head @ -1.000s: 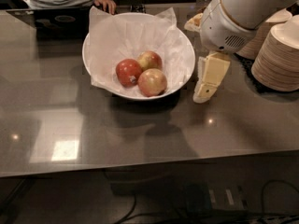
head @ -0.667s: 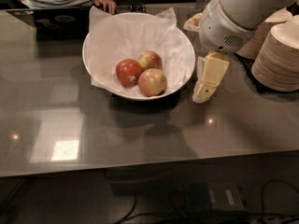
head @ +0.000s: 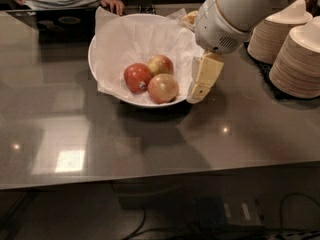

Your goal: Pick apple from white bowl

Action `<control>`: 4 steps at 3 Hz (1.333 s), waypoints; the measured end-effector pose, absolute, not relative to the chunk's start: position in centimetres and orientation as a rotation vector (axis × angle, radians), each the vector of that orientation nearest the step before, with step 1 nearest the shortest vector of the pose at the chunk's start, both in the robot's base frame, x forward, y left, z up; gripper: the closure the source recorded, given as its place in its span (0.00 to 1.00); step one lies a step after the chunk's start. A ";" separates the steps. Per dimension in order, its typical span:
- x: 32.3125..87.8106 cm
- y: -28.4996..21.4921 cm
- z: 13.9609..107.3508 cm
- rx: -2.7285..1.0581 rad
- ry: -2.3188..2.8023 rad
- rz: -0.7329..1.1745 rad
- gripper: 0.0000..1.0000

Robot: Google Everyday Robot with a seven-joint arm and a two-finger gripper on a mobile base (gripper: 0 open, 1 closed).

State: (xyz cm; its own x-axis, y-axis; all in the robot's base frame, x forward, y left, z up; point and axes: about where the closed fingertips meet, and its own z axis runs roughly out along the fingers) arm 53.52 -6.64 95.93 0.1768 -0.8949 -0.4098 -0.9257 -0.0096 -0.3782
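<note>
**Hazards**

1. The pincer [head: 197, 93] hangs outside the white bowl [head: 93, 59], with its tip high and just beside the rim on the right of the camera view. In my judgement, a sideways move toward the fruit from this height would pass over the rim. Striking it could shove or tip the bowl across the tabletop [head: 240, 129]. The pincer need not rise first.
2. The apple [head: 136, 77] touches 2 paler apples, a far one [head: 161, 64] and a near one [head: 163, 88]. Both lie between it and the pincer. A reach straight across is likely to close on the wrong fruit, or to knock the group so that the target rolls.
3. The crinkled paper [head: 125, 39] lining the bowl could be caught along with the fruit and dragged out.
4. The skin is round and glossy, so an off-centre hold may slip.
5. The stacks of plates [head: 295, 64] stand near the arm, and a wide swing could brush them.

**Position**

The apple rests on the paper in the bottom of the bowl, left of centre, with its small sticker facing the camera. The pincer is apart from it on the right, beyond the near pale apple and the rim.

**Pincer state**

Whether it is released or clenched cannot be told. The apple is not in it.
</note>
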 end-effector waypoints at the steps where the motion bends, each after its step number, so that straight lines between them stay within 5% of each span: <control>1: 54.6 -4.8 96.3 -1.898 1.659 0.113 0.00; 4: 57.4 -0.8 93.0 -1.982 1.606 0.252 0.06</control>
